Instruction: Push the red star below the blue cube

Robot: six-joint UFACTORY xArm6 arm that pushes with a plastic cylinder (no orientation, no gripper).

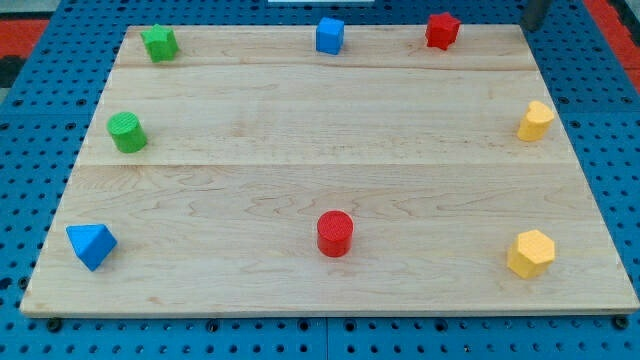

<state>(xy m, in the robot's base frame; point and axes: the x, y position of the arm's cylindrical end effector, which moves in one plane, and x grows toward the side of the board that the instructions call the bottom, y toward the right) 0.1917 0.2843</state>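
Two red blocks (442, 29) (335, 233), two blue (329, 35) (91, 245), two green (159, 43) (127, 132), two yellow (535, 121) (530, 253)

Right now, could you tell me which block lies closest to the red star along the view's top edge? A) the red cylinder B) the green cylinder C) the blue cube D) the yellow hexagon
C: the blue cube sits just to the view's left of the red star on the top edge, while my tip is at the view's top right corner, touching no block.
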